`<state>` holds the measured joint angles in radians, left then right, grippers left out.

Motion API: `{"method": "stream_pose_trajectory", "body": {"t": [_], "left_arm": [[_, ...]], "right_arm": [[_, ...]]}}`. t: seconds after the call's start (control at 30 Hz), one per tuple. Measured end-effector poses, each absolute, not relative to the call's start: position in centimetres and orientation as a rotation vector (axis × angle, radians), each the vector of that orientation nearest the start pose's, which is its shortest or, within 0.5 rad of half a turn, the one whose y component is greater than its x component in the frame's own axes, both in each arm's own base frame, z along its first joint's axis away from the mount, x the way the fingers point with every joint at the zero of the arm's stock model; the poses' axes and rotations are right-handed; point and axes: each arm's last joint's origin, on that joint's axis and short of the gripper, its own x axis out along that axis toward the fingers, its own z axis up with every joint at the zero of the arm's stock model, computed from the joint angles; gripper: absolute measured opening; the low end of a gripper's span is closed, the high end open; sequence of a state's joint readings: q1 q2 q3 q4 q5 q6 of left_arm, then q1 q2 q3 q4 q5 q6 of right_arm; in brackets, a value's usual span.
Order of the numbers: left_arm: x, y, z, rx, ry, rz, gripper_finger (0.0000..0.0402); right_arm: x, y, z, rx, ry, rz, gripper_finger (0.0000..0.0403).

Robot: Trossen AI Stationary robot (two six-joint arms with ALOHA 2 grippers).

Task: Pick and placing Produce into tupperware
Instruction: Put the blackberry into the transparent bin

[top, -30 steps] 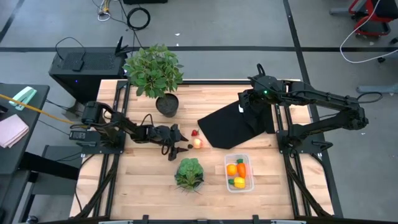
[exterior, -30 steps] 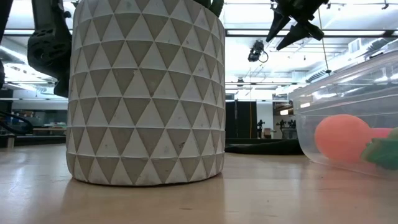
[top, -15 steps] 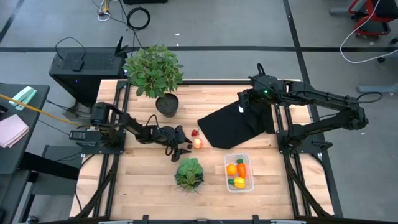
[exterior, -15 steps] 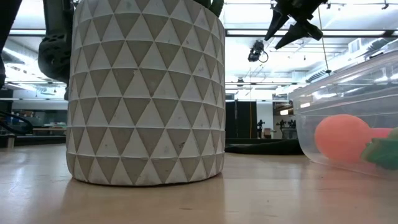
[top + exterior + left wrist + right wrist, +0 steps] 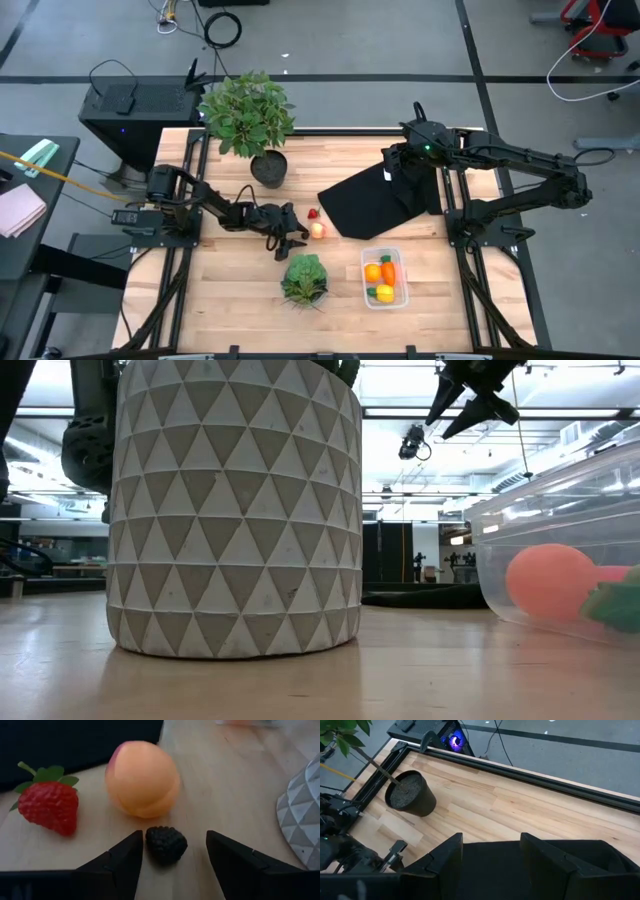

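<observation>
We see the left gripper (image 5: 172, 857) low over the table, its fingers (image 5: 122, 862) spread apart with a small blackberry (image 5: 166, 844) between them, close to one finger; we cannot tell whether it touches. Just beyond the blackberry sits the peach ball (image 5: 142, 778), and beside that the strawberry (image 5: 48, 806), both on bare wood at the edge of the black cloth (image 5: 75, 740).

Only the left wrist view shows the blackberry up close. From above, it shows small and dark between the left fingertips, and we make out the peach ball (image 5: 318, 230) and the strawberry (image 5: 312, 213) next to the fingertips.

The high view gives the tupperware (image 5: 384, 277) well off from the peach ball, past the cloth (image 5: 372, 204), with an orange ball (image 5: 372, 272), a carrot (image 5: 388, 272) and a yellow piece (image 5: 383, 293) inside. A leafy plant in a pot stands just beside the left gripper, and the larger potted plant (image 5: 248, 117) stands farther along the table.

The right gripper (image 5: 492, 855) hangs above the cloth, fingers parted and holding nothing.

In the low view a patterned pot (image 5: 236, 508) fills the foreground and blocks the peach ball.
</observation>
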<state>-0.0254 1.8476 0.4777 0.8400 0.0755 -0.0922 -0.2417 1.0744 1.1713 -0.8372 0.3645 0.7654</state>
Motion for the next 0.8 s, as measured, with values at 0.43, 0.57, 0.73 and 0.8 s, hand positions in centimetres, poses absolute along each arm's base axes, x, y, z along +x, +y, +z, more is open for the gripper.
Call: {"method": "stream_pose_trajectory", "body": {"t": [0.43,0.57,0.73,0.8], "left_arm": [[28.37,-0.94,8.04,-0.103,0.526,-0.074,0.0174],[28.37,-0.94,8.06,-0.101,0.523,-0.075,0.016],[28.41,-0.84,8.13,-0.102,0.515,-0.072,0.0144],[28.42,-0.69,8.13,-0.103,0.515,-0.067,0.0138]], "right_arm": [[19.4,-5.84,35.52,0.662,0.488,-0.833,0.0205],[19.4,-5.84,35.52,0.662,0.488,-0.833,0.0205],[19.4,-5.84,35.52,0.662,0.488,-0.833,0.0205],[19.4,-5.84,35.52,0.662,0.488,-0.833,0.0205]]}}
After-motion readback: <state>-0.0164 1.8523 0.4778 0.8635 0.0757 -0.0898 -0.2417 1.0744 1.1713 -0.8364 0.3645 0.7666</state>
